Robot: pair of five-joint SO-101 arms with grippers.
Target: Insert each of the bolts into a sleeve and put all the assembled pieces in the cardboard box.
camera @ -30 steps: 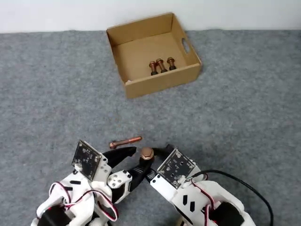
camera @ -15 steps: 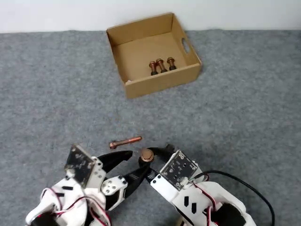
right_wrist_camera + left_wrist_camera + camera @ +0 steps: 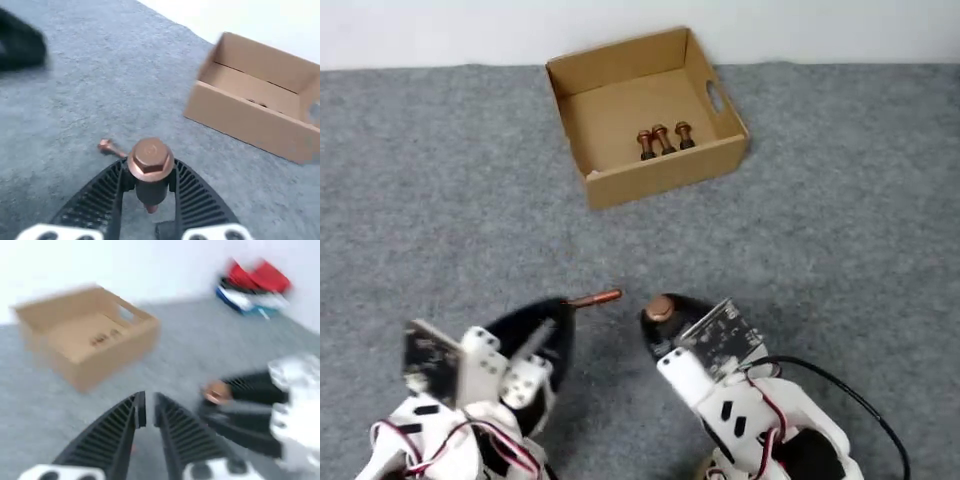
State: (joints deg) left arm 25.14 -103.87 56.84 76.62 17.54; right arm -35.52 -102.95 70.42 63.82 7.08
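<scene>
My left pincer [image 3: 149,407] and right pincer [image 3: 150,172] are ribbed black. The bolt [image 3: 150,159] at my right is copper, its sleeve [image 3: 150,191] dark. The loose bolt [image 3: 592,299] is copper too. The far cardboard box [image 3: 620,180] is plain tan, the carpet [image 3: 820,230] flecked grey.

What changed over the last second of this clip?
The left gripper drew back from the sleeved bolt, upward and leftward. The right gripper, shut on the sleeved bolt, carried it slightly right and toward the cardboard box. The loose bolt and the three pieces in the box stayed put.
</scene>
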